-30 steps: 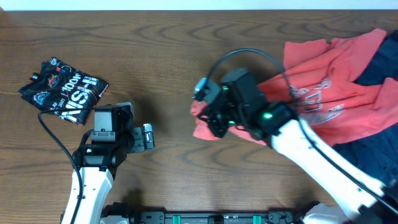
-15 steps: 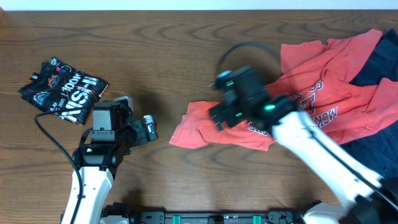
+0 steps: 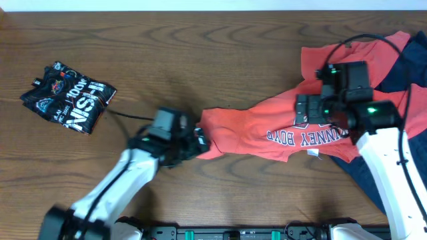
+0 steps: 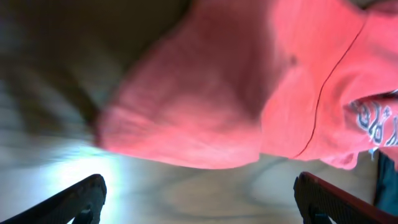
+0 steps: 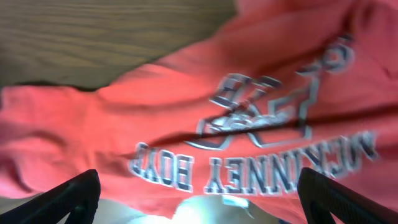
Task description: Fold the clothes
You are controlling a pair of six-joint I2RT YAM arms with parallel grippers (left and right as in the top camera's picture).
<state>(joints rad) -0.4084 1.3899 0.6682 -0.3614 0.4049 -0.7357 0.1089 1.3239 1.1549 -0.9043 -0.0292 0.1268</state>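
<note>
Red tee [image 3: 247,130] lies stretched and rumpled, centre-right of table [image 3: 200,47], chest print facing up (white-navy letters). Left gripper [image 3: 198,144] at tee's end, jaws wide, nothing btwn. Right gripper [image 3: 308,110] over print, also wide.

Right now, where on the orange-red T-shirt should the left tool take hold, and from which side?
Grip the orange-red T-shirt at its loose end nearest the left tool, coming in low from the robot's left. In the left wrist view that end is a rounded, slightly raised fold with bare table beside it, so the open tool could probably close around it more easily than the flat printed chest.
</note>
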